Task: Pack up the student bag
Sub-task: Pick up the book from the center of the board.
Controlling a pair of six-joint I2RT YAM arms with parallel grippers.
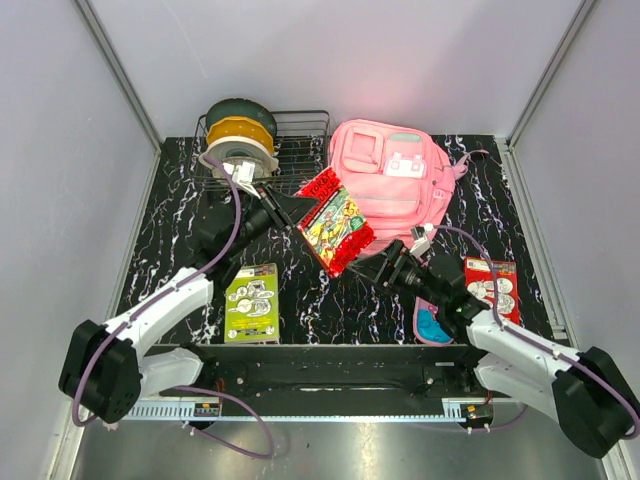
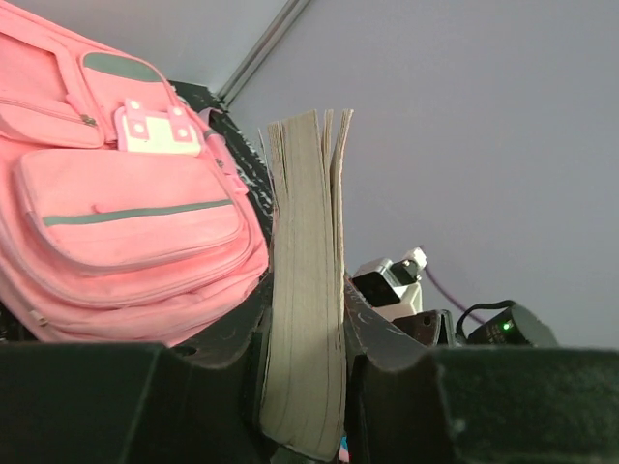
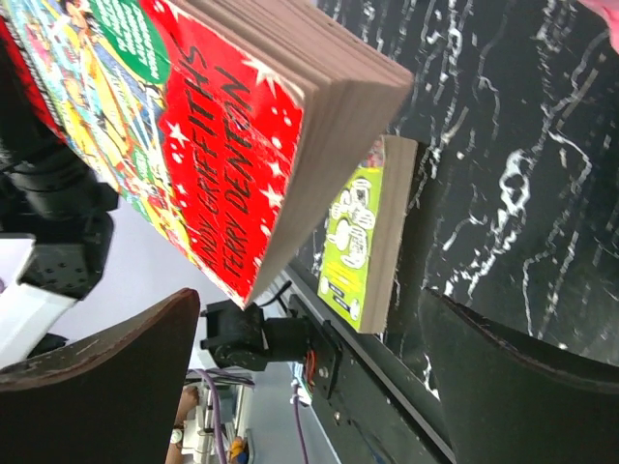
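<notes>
The student bag (image 1: 392, 183) is a pink backpack lying flat at the back of the table, front pockets up; the left wrist view also shows the bag (image 2: 126, 222). My left gripper (image 1: 287, 210) is shut on the page edge of a red-covered book (image 1: 335, 222), holding it tilted in the air just left of the bag. In the left wrist view, the book's pages (image 2: 308, 280) stand clamped between the jaws. My right gripper (image 1: 383, 262) is open just past the book's lower corner. The red book (image 3: 203, 126) hangs beyond its fingertips, with nothing between the fingers (image 3: 106, 387).
A green book (image 1: 252, 303) lies flat at the front left. A red book lies at the right, with a pink and blue case (image 1: 430, 325) near the front edge. A wire rack (image 1: 300, 135) with dishes stands at the back left.
</notes>
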